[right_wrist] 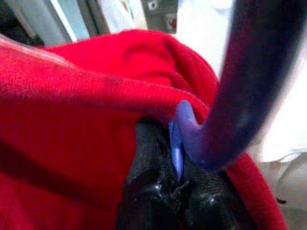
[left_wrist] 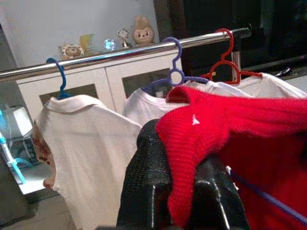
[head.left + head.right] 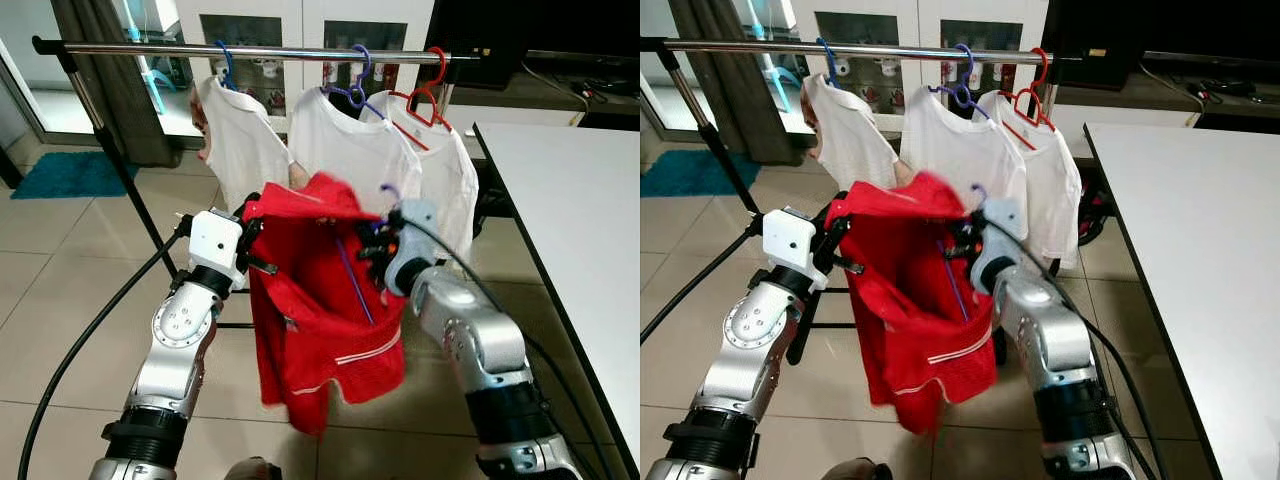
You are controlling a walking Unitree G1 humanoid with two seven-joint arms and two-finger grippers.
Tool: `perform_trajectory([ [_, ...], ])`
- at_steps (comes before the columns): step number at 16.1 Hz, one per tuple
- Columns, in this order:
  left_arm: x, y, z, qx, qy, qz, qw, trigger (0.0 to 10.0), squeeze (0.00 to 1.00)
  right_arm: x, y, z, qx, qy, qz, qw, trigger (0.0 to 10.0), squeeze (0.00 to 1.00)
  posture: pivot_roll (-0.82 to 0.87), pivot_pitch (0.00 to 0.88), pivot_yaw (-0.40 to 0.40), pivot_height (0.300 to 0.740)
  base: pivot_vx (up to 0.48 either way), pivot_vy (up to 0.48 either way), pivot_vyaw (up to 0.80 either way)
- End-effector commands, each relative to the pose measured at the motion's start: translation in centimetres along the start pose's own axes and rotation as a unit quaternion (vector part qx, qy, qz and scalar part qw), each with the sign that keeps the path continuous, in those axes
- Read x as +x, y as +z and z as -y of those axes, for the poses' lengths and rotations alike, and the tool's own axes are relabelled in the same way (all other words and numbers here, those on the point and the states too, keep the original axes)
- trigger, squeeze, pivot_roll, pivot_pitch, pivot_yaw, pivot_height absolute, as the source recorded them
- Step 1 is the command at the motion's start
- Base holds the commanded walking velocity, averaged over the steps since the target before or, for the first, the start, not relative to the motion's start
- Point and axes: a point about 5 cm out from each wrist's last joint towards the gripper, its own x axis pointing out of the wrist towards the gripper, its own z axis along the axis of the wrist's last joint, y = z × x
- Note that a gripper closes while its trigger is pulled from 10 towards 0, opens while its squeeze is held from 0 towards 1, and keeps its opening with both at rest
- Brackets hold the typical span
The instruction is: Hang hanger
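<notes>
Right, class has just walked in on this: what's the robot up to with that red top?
The robot holds a red shirt on a purple hanger in front of a metal clothes rail. Its left pincer pinches the shirt's collar, and its right pincer grips the hanger by the neck. Three white shirts already hang on the rail; the red one is below it, not yet hooked on.

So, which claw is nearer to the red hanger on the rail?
Right. The right claw is below the red hanger; the left claw is farther left.
</notes>
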Motion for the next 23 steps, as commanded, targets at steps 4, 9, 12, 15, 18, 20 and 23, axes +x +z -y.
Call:
perform_trajectory([
  [4, -0.9, -3.2, 2.3, 0.019, -0.087, -0.124, 0.988, 0.0, 0.00, -0.3, 3.2, -0.8, 0.001, 0.019, 0.073, 0.997, 10.0, 0.00, -0.03, 0.023, 0.012, 0.740, 0.000, 0.000, 0.00],
  [9, -1.0, -3.6, 1.7, 0.022, -0.074, -0.155, 0.985, 0.0, 0.00, -0.4, 3.5, -1.4, -0.008, 0.041, 0.083, 0.996, 10.0, 0.00, -0.03, 0.022, 0.007, 0.740, 0.000, 0.000, 0.00],
  [12, -1.1, -3.4, 2.5, 0.012, -0.090, -0.153, 0.984, 10.0, 0.00, -0.5, 3.4, -1.8, -0.030, 0.076, 0.070, 0.994, 10.0, 0.00, -0.03, 0.021, 0.007, 0.740, 0.000, 0.000, 0.00],
  [15, -0.8, -2.0, 2.0, -0.020, -0.124, -0.118, 0.985, 10.0, 1.00, -1.1, 2.9, -1.6, -0.044, 0.119, 0.048, 0.991, 10.0, 0.00, -0.03, 0.021, 0.007, 0.740, 0.000, 0.000, 0.00],
  [18, -3.6, -0.6, 2.2, -0.055, -0.304, -0.143, 0.940, 10.0, 1.00, -1.9, 3.0, 0.1, -0.058, 0.137, 0.040, 0.988, 10.0, 0.00, -0.02, 0.024, 0.008, 0.740, 0.000, 0.000, 0.00],
  [20, -4.6, -0.2, 0.6, -0.051, -0.321, -0.159, 0.932, 10.0, 1.00, -2.4, 3.2, 0.6, -0.071, 0.159, 0.038, 0.984, 10.0, 0.00, -0.02, 0.025, 0.007, 0.740, 0.000, 0.000, 0.00],
  [23, -4.3, 2.2, -5.1, -0.067, -0.226, -0.105, 0.966, 10.0, 1.00, -3.6, 3.7, 1.1, -0.093, 0.216, 0.037, 0.971, 10.0, 0.00, -0.02, 0.024, 0.009, 0.740, 0.000, 0.000, 0.00],
])
